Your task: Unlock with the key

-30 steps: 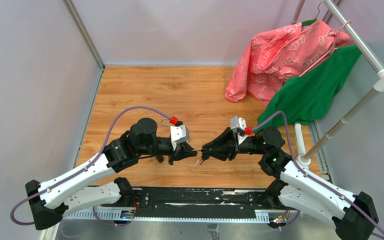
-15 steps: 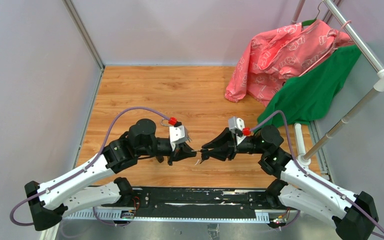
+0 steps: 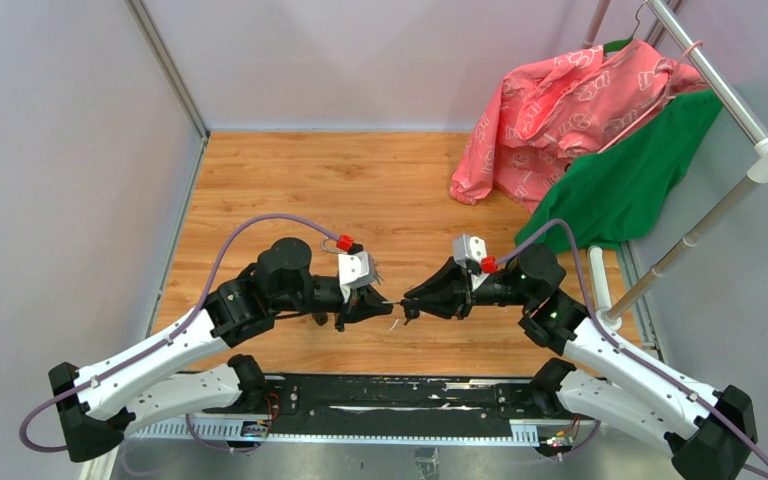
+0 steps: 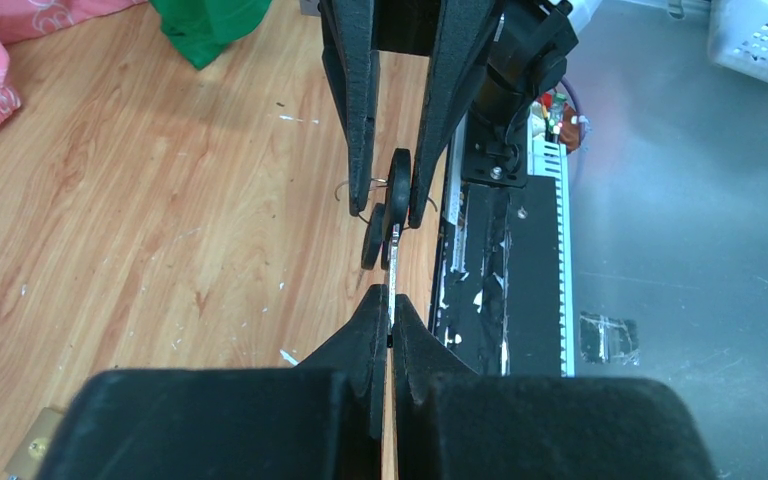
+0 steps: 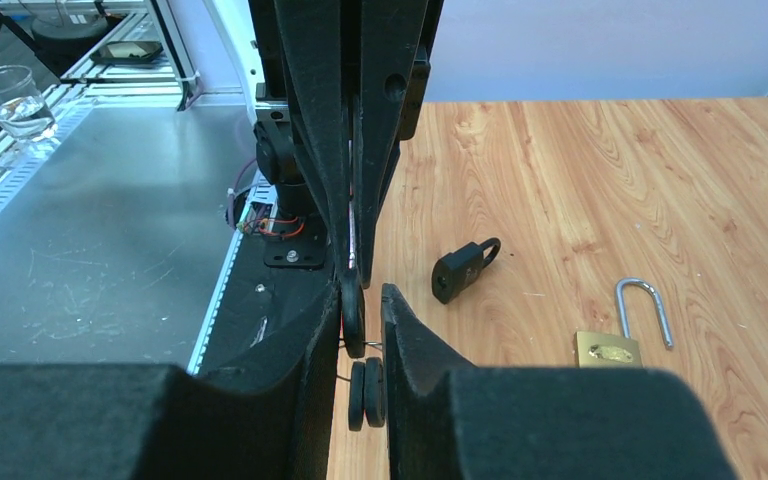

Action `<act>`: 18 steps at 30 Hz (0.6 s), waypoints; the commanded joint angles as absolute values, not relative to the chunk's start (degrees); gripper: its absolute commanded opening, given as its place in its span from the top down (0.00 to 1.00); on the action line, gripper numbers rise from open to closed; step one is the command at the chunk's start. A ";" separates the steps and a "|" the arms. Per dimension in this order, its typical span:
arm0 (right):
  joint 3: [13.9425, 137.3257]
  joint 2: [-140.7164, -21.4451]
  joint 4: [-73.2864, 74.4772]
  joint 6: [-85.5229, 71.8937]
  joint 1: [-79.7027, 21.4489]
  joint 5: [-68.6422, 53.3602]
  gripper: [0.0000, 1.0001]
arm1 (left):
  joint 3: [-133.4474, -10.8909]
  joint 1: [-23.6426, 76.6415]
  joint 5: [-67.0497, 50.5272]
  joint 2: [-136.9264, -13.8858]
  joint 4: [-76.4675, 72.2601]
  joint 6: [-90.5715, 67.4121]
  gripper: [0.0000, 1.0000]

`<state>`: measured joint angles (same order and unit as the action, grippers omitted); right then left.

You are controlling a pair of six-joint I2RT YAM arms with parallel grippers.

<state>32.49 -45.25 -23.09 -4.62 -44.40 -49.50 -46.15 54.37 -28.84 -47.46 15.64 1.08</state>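
Silver key with a round black head (image 4: 397, 175): hanging in mid-air between the two grippers, above the near edge of the light wooden tabletop (image 3: 360, 180). Hanging from a rail at the far right of that wood and touching each other: a pink patterned garment (image 3: 560, 110) and a green cloth (image 3: 630, 190). Pinching the key's blade with the left gripper (image 4: 391, 305), jaws pressed tight on the metal. Straddling the black head with the right gripper (image 5: 362, 292), jaws narrow, one finger touching the head and a thin slit showing at the other. Resting on the wood, apart from the key: a brass padlock with a silver shackle (image 5: 608, 350) and, near it, a small black padlock (image 5: 457, 272). Dangling from the held key on a thin wire ring: two spare black-headed keys (image 5: 365, 392).
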 commanded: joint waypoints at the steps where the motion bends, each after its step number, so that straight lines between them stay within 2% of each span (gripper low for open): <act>1: 34.45 -45.71 -19.41 -1.54 -45.35 -49.84 0.76 | -45.98 53.79 -29.95 -47.15 14.85 1.44 1.00; 13: 34.72 -46.80 -18.95 -1.69 -46.10 -50.49 0.79 | -45.62 53.79 -29.88 -47.35 14.24 1.32 1.00; 15: 34.66 -46.82 -18.77 -1.61 -46.14 -50.80 0.87 | -45.53 53.79 -29.73 -47.35 14.22 1.31 1.00; 17: 34.78 -46.85 -18.30 -1.59 -46.14 -50.78 0.99 | -45.57 53.79 -29.65 -47.35 14.22 1.31 1.00; 18: 34.91 -46.77 -17.83 -1.66 -46.18 -50.41 1.00 | -45.53 53.79 -29.55 -47.37 14.18 1.31 1.00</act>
<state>33.28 -46.76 -19.94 -2.59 -45.15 -50.04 -45.71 54.13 -28.80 -47.51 16.16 1.06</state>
